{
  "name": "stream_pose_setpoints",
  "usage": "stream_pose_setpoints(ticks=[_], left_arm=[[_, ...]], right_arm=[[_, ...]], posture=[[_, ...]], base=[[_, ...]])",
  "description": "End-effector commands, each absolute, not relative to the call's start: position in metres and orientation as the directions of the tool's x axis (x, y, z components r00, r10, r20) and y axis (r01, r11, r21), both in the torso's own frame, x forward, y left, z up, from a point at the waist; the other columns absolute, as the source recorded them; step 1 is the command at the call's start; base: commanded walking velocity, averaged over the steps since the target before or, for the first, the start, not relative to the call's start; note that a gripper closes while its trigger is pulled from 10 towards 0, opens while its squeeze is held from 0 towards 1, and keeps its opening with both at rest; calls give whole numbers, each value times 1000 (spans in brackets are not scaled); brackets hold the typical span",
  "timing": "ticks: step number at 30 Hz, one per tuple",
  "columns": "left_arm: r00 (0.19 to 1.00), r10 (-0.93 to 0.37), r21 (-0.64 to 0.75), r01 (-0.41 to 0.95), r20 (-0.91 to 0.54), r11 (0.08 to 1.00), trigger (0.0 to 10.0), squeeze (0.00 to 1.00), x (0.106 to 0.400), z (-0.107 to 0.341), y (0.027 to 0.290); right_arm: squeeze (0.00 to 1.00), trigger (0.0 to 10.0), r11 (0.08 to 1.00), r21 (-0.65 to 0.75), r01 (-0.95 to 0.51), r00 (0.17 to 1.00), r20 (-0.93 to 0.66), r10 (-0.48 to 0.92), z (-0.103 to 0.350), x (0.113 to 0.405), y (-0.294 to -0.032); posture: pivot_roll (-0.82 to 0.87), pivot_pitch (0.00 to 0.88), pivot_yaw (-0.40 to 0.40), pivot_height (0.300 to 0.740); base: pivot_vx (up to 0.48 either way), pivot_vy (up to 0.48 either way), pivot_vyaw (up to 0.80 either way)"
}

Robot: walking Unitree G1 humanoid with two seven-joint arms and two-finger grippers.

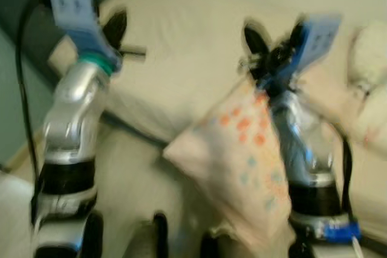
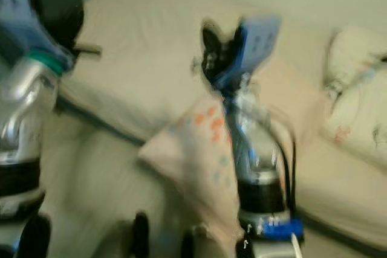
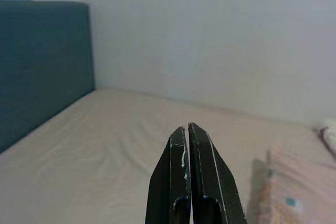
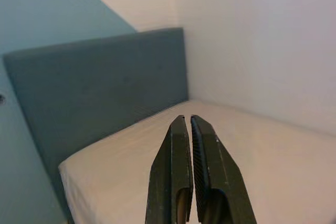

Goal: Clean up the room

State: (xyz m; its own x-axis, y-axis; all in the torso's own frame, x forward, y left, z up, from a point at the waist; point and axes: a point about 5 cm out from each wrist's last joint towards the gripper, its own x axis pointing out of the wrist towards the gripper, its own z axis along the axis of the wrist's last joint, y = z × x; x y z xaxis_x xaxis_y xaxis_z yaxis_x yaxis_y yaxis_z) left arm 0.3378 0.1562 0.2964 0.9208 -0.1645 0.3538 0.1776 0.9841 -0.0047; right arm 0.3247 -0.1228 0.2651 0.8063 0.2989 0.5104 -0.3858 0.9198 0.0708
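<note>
Right pincer (image 1: 275, 43): fingers together, empty, a spotted pillow (image 1: 242, 155) lying over the bed's edge below it. Left pincer (image 3: 187, 182): fingers together, empty, above the bed (image 3: 105, 145).

Both eye views are heavily motion-blurred, edges smeared throughout. The wrist views are sharp, evenly lit by soft, diffuse light; a faint shadow lies at 5 o'clock of the left gripper (image 3: 187, 129).

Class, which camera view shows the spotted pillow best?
The left eye view: the spotted pillow lies whole beside the right gripper. The right eye view shows it blurrier; the left wrist view catches an edge.
</note>
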Motion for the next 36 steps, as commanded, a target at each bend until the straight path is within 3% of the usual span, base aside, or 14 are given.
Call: stream_pose_setpoints(ticks=[1,18,21,26,27,36], left_arm=[[922,-175,3,186,346,983,10000,0,338,294,154],[920,-223,24,227,324,973,10000,0,338,290,150],[905,-336,30,340,262,940,10000,0,336,279,139],[894,-401,51,400,200,915,10000,0,335,260,130],[894,-418,60,414,161,908,10000,0,337,244,125],[873,-486,105,480,37,871,10000,0,344,199,96]], right_arm=[[0,10000,921,87,-379,809,514,285,264,324,-127],[0,10000,916,104,-386,812,510,284,261,325,-126],[0,10000,944,103,-313,853,468,232,251,330,-133],[0,10000,976,112,-188,905,406,128,231,336,-147],[0,10000,989,121,-80,938,344,33,214,339,-159],[0,10000,972,114,206,942,246,-229,188,333,-190]], posture=[[-58,153,-2,740],[-55,145,-1,740],[-55,145,-1,740],[-55,147,-4,740],[-55,147,-4,740],[-64,174,-5,740]], base=[[0,0,0],[0,0,0],[0,0,0],[0,0,0],[0,0,0],[0,0,0]])
